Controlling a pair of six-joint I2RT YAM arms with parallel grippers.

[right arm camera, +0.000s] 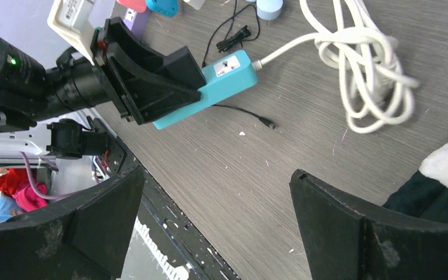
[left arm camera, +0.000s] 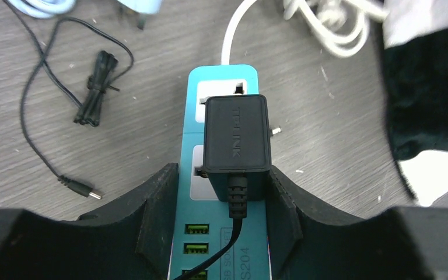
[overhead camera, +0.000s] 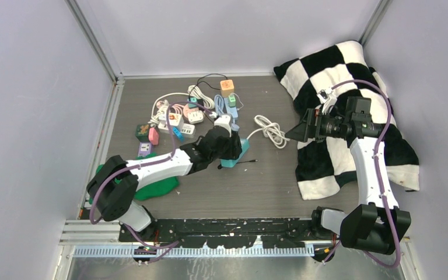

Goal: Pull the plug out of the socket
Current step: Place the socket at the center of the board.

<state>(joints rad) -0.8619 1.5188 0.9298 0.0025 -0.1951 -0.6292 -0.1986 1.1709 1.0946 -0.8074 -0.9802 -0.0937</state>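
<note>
The left gripper (left arm camera: 224, 175) is pinching the teal power strip (left arm camera: 219, 74) by its sides, straddling the black plug (left arm camera: 236, 131) seated in it. The right gripper (right arm camera: 216, 181) is hovering nearby, spread wide.

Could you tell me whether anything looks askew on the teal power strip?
Yes: the black adapter sits off-centre on the teal power strip.

Robot test cell, laboratory.
Plain panels (overhead camera: 29, 105) on aluminium framing (overhead camera: 95, 42) enclose a grey table (overhead camera: 268, 181) with a mounting rail (overhead camera: 227, 224) along its edge.
</note>
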